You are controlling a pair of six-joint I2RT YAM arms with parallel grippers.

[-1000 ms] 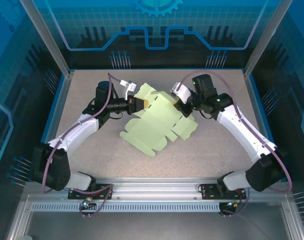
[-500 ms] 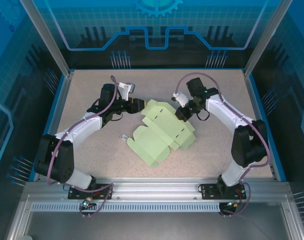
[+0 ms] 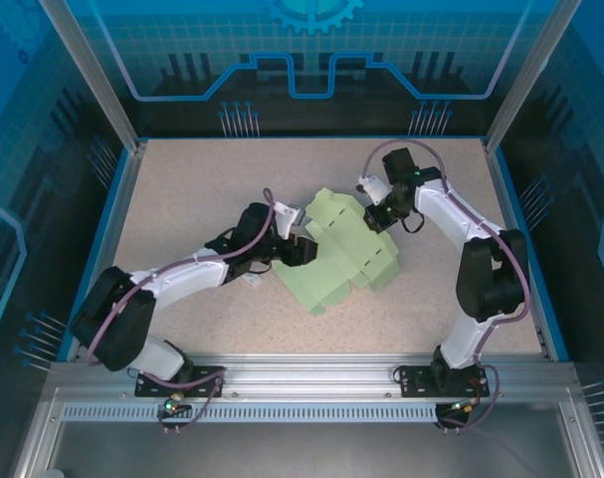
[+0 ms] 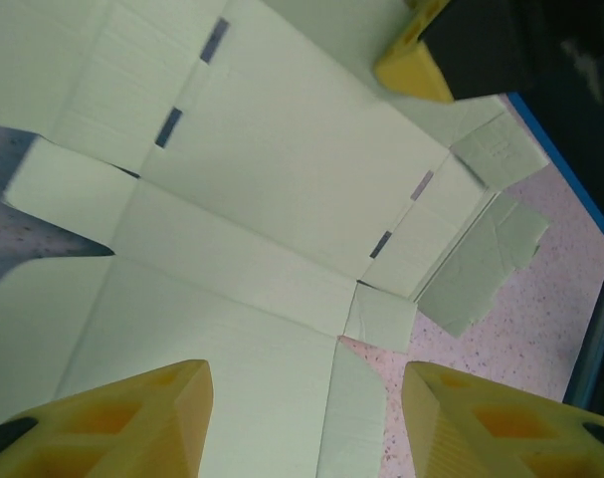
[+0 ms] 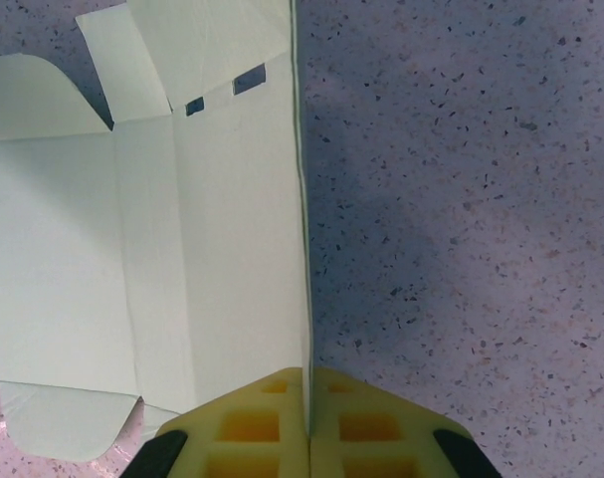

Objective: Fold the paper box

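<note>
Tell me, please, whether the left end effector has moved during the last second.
Yes. In the top view the left end effector has moved toward the near rail and rightward, and is now at the left edge of the paper box.

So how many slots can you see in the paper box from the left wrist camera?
4. On the paper box, two slots lie along a crease at upper left, two more along a crease at centre right. Others may lie outside the frame.

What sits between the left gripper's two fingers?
Left wrist view: a panel and flap of the paper box, plus a strip of bare tabletop, between the open fingers.
</note>
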